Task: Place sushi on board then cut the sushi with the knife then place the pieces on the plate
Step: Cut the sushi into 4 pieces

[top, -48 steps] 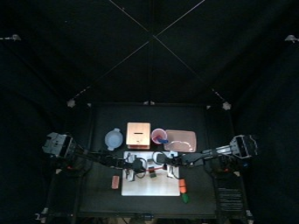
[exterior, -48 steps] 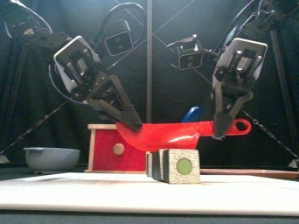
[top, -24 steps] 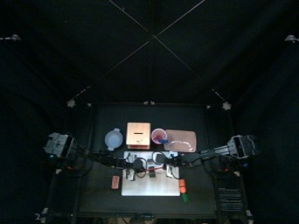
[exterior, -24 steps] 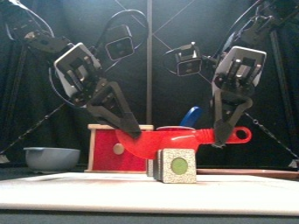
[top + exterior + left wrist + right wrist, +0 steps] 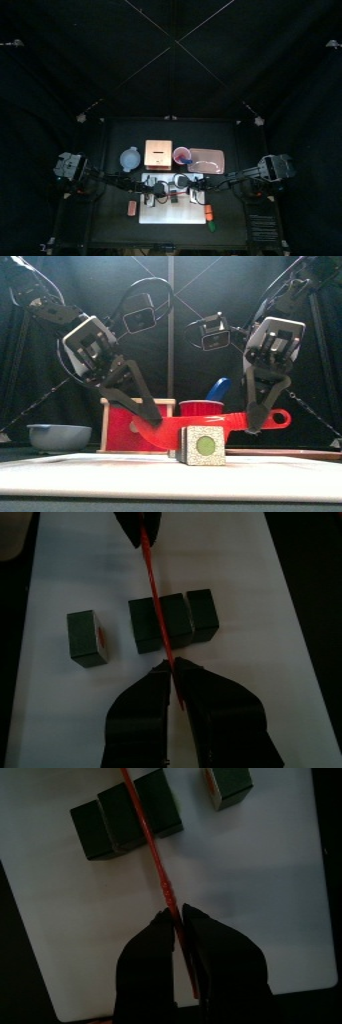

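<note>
- while the sushi roll (image 5: 174, 617) sits in the middle of the white board (image 5: 254, 572), one loose piece (image 5: 87, 637) stands just beside it with a small gap between them.
- the roll is made of dark green blocks that touch each other, side by side.
- the front view shows a pale end face with a green dot in the middle.
- the red knife (image 5: 150, 582) lies across the top of the roll, along a line between two blocks.
- i cannot tell if the blade has gone down into the roll.
- both arms hold the knife at once, one at each end.
- the left gripper (image 5: 171, 670) is clenched on the thin blade end, with its jaws squeezed tight on the red edge.
- the right gripper (image 5: 175, 918) is clenched on the handle end, and the handle sticks out past its jaws.
- the two arms lean in toward each other above the board, left arm from the left and right arm from the right.
- behind the board stands a wooden box (image 5: 127, 421) with a red drawer front.
- a red cup (image 5: 201, 407) stands next to the box, and a blue knife (image 5: 218, 387) sticks up out of it.
- a blue-grey bowl (image 5: 59, 436) sits to the left of the box.
- a flat pink tray (image 5: 207, 158) lies to the right of the cup, well apart from the sushi.
- all of it rests on the black table (image 5: 114, 135).
</note>
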Tool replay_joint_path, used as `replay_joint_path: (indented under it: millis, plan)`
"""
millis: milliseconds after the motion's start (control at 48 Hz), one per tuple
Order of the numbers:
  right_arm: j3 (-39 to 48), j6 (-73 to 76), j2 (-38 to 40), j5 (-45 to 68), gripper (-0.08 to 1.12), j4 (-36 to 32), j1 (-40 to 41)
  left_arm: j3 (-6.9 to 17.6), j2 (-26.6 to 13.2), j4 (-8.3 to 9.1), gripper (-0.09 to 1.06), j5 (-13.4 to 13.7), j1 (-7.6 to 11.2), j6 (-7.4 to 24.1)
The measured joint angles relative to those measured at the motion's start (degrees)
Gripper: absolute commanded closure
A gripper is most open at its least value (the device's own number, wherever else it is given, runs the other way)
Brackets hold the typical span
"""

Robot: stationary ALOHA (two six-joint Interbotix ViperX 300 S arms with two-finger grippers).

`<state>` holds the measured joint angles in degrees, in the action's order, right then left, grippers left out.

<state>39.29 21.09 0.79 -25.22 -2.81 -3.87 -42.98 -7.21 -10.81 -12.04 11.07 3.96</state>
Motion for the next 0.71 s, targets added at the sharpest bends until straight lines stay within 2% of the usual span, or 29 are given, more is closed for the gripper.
replay_joint_path:
  millis: [417, 708]
  plan:
    - [0.0, 0.0, -1.4, 0.1, 0.71, 0.2, 0.0, 0.0, -0.6, -0.44, 0.44, 0.0, -0.09, 0.0]
    - [-0.4, 0.1, -1.7, 0.1, 0.71, -0.4, 0.5, 0.0, -0.6, -0.44, 0.44, 0.1, -0.97, 0.3]
